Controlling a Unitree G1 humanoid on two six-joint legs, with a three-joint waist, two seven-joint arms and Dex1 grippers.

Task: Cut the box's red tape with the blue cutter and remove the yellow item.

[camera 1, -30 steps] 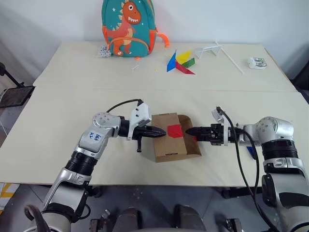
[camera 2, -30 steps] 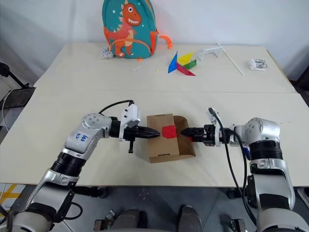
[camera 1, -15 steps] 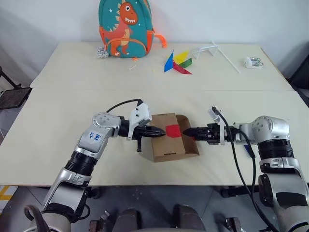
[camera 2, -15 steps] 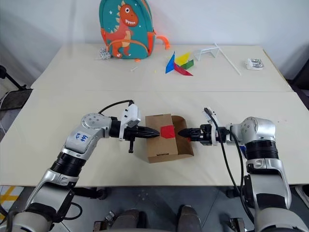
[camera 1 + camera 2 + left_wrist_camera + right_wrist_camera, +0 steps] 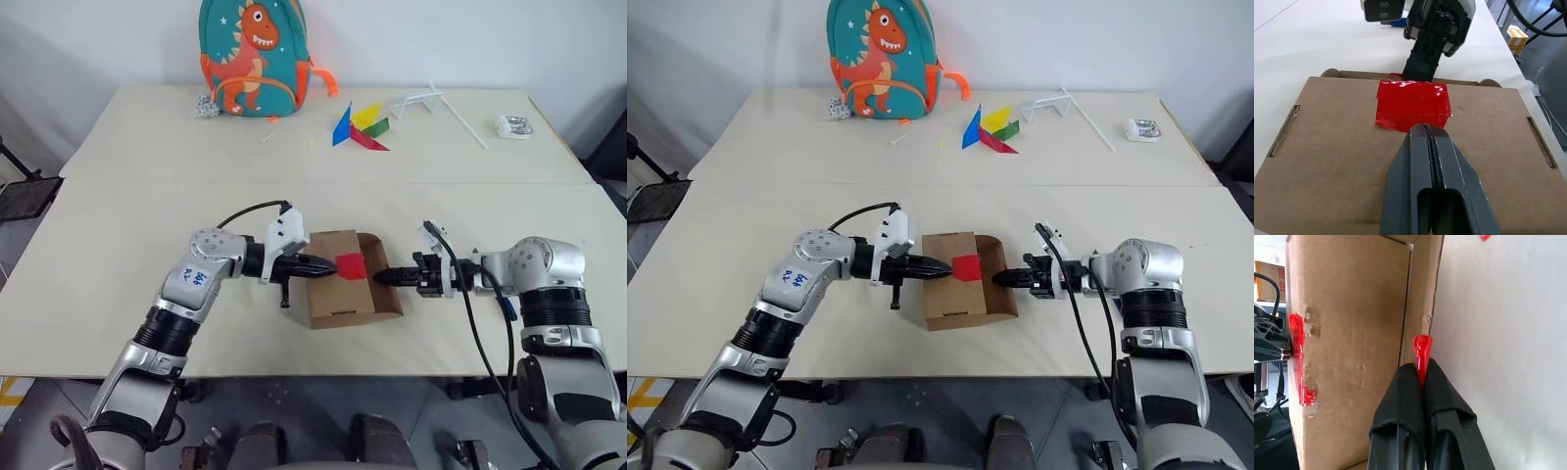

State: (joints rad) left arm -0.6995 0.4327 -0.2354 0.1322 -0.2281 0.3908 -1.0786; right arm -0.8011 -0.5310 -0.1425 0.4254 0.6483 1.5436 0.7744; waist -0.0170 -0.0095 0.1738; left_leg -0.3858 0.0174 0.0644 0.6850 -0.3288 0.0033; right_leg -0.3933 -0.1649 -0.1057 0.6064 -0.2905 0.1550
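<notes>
The brown box [image 5: 338,289] lies on the near table with its lid flap [image 5: 380,264] swung out to the right. The red tape [image 5: 350,264] sits on the box's top face, and a loose red end [image 5: 1421,350] hangs at the flap's edge. My left gripper [image 5: 326,264] is shut, its tip resting on the top face just short of the tape [image 5: 1413,104]. My right gripper [image 5: 1420,369] comes in from the right, shut on that loose tape end. A bit of the blue cutter [image 5: 506,305] shows on the table behind my right forearm. The yellow item is hidden.
A teal dinosaur backpack [image 5: 257,54] stands at the table's far edge. A paper pinwheel [image 5: 361,125], a white stick frame [image 5: 436,101] and a small white object [image 5: 514,125] lie at the far right. A seam [image 5: 147,179] splits the two tabletops.
My right gripper's fingers have closed from open onto the red tape end at the flap. The left gripper has stayed on the box top.
</notes>
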